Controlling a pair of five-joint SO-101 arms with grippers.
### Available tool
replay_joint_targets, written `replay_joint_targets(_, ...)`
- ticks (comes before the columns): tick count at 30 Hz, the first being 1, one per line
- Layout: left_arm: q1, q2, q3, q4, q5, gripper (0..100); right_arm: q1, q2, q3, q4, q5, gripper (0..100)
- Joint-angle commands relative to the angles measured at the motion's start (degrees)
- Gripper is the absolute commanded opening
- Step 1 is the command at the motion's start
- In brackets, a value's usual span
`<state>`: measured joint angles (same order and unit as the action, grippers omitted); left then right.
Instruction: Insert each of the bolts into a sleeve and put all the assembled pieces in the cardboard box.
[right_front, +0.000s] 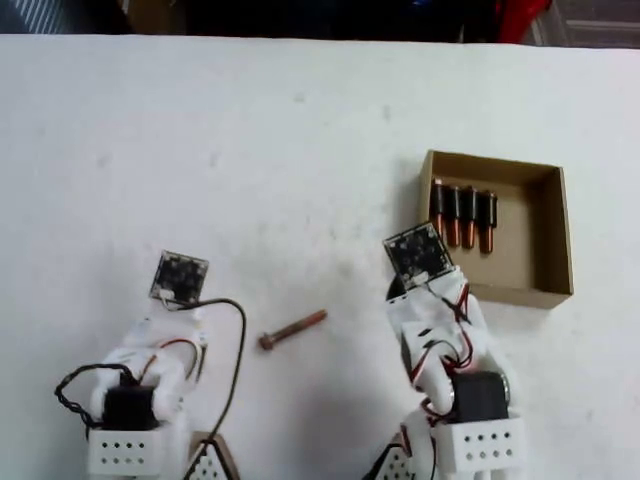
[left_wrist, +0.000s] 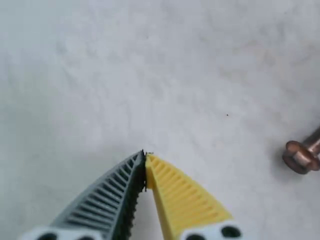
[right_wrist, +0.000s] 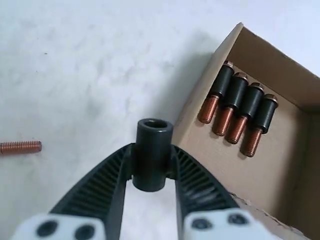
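Now, left gripper (left_wrist: 145, 157): shut tip to tip, empty, low over the bare table (right_front: 300, 120), on the far side of the bolt (left_wrist: 302, 155) from the box (right_front: 525, 235).
Right gripper (right_wrist: 152, 156): clamped on the sleeve (right_wrist: 154, 137) at mid-height, just short of the box's near wall.
Sleeve: black, upright between the jaws, open bore facing up, just outside the box's near corner. Probably light, stiff and smooth-sided. Liable to twist in the pads if pushed off-axis, so best held round the middle, bore end left free.
Bolt: copper-coloured, lying flat on the table, well clear of the box, between the two arms. Head toward the left arm, threaded end toward the box. Likely small, rigid, light, apt to roll. Best taken across the shank near the head, leaving the threaded end bare for the bore.
Box: cardboard, open-topped, just beyond the right gripper. Light by the look, easily nudged.
Pieces (right_front: 463, 215): four bolts already sleeved, side by side inside the box, by the wall on the bolt's side, heads toward the far wall.
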<state>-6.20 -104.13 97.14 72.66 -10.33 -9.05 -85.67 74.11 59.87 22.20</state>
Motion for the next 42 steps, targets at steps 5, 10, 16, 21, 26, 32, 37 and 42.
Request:
replay_joint_targets(5,-0.4,-0.3,-0.1,0.4,-0.7,2,0.5,-12.9,-0.7,5.2,-0.2,1.6)
replay_joint_targets(10,-0.5,-0.3,-0.1,0.3,-0.7,2,0.5,-17.7,-0.4,7.4,-0.3,1.6)
replay_joint_targets(16,-0.6,-0.3,-0.1,-0.1,-0.8,2,0.9,-17.2,0.5,7.3,-0.4,1.6)
replay_joint_targets(21,-0.3,-0.3,-0.1,-0.1,-0.8,2,0.9,-17.2,2.1,7.3,-0.4,1.6)
replay_joint_targets(26,-0.3,-0.3,-0.1,0.3,-0.8,2,0.9,-17.3,4.3,7.2,-0.4,1.6)
replay_joint_targets(32,-0.3,-0.3,-0.1,0.0,-0.4,2,0.9,-17.5,6.6,7.2,-0.4,1.6)
replay_joint_targets(37,-0.2,-0.3,-0.2,-2.4,-0.8,2,0.9,-17.5,9.8,7.2,-0.4,1.6)
replay_joint_targets(42,-0.2,-0.3,-0.4,-6.6,-5.3,2,0.9,-17.5,10.8,7.2,-0.4,1.6)
